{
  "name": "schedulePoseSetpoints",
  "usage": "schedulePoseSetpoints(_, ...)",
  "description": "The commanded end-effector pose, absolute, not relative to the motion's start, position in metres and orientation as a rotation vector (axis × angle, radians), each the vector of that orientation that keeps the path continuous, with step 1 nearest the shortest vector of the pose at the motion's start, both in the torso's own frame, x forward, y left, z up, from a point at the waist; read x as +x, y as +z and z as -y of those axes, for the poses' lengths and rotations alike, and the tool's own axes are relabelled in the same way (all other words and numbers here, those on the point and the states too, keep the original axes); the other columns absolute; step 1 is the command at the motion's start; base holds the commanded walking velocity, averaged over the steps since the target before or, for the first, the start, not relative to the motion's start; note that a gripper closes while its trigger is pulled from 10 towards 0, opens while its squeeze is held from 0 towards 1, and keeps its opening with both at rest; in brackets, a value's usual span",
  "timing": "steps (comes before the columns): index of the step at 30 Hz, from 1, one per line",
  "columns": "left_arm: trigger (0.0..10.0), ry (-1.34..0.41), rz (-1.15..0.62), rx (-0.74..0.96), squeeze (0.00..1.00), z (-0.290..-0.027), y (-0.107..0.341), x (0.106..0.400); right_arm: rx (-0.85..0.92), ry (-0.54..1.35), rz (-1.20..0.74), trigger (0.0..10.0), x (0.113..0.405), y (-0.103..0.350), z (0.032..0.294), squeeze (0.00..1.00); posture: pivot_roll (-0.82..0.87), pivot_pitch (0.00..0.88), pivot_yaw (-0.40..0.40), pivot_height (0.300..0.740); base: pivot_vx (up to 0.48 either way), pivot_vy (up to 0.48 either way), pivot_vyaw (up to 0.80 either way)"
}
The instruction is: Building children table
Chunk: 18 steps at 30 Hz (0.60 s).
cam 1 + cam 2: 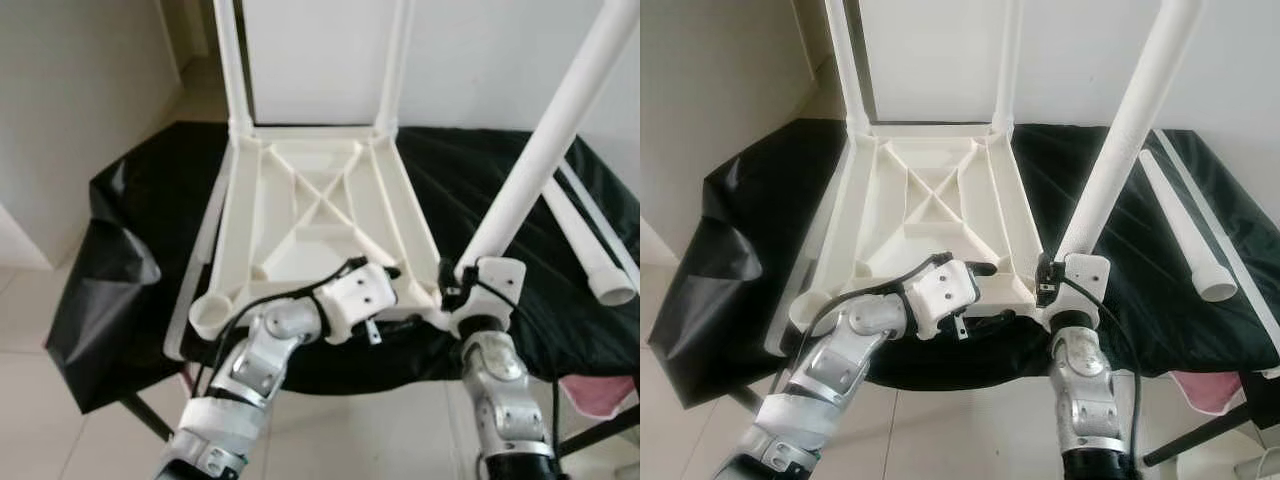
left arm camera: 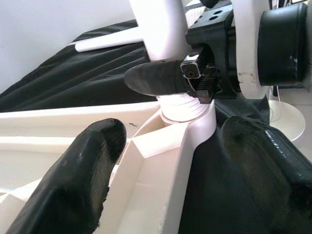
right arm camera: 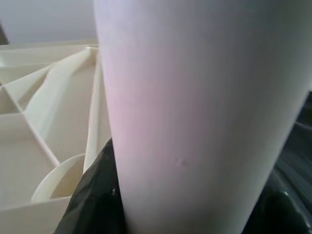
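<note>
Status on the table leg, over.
Right pincer shut on tilted leg at near corner socket. Left pincer open, straddling tabletop rim. Spare leg lies aside, nothing blocking.

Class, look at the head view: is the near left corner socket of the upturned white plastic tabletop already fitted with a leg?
No, that round socket stands open and empty.

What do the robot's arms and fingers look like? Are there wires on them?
Both arms are shiny silver metal with rounded joints. Each wrist ends in a white block. The left gripper has two long, fat black fingers with a rough, rubbery look. The right gripper has black parts too. Thin black cables loop along the left arm.
</note>
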State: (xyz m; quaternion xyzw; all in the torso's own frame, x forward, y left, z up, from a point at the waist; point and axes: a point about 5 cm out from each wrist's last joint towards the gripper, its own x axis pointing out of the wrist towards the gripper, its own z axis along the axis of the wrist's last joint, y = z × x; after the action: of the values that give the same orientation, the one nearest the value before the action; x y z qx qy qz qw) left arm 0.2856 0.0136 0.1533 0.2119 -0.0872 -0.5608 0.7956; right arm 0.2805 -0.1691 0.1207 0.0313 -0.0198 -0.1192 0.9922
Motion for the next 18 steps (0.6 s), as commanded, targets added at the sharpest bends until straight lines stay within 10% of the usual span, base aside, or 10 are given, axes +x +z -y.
schedulePoseSetpoints(1, 10.0, -0.988, 0.213, 0.433, 0.0, -0.02, 0.154, 0.296, 0.107, -0.29, -0.085, 10.0, 0.273, 0.096, 0.165, 0.0, -0.09, 0.0, -0.02, 0.74, 0.0, 0.0, 0.0)
schedulePoseSetpoints(16, 10.0, -1.006, 0.204, 0.405, 0.0, -0.022, 0.154, 0.299, 0.087, -0.286, -0.028, 10.0, 0.271, 0.109, 0.165, 0.04, -0.09, 0.0, -0.015, 0.74, 0.0, 0.0, 0.0)
schedulePoseSetpoints(17, 10.0, -1.007, 0.205, 0.405, 0.0, -0.022, 0.155, 0.298, 0.074, -0.278, -0.02, 10.0, 0.27, 0.11, 0.166, 1.0, -0.09, 0.006, -0.015, 0.74, 0.0, 0.0, 0.0)
schedulePoseSetpoints(18, 10.0, -1.01, 0.205, 0.403, 0.0, -0.023, 0.154, 0.298, 0.066, -0.274, -0.011, 10.0, 0.27, 0.111, 0.166, 1.0, -0.09, 0.008, -0.015, 0.74, 0.0, 0.0, 0.0)
